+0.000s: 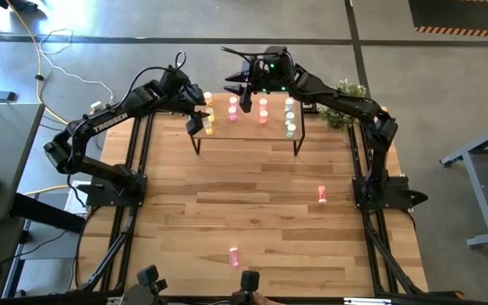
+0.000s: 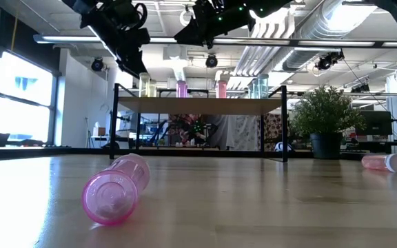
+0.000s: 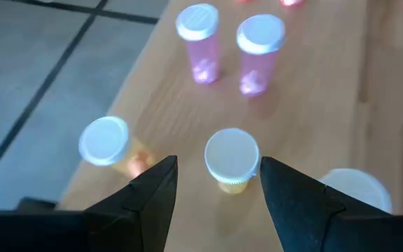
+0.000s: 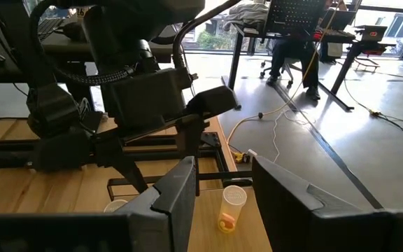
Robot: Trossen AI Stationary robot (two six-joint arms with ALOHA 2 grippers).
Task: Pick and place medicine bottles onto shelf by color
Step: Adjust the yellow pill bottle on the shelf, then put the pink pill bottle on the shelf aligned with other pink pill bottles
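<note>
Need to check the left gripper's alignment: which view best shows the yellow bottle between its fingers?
Left wrist view: the yellow bottle sits between the open left gripper. High view shows it tiny; low and right wrist views don't clearly show it.

you see a table of light wood planks, smooth with a soft sheen. the shelf has a pale wood board on thin dark metal legs. the bottles, like the pink bottle, look as clear glossy plastic with matt white caps. the left gripper fingers look matt black plastic.
</note>
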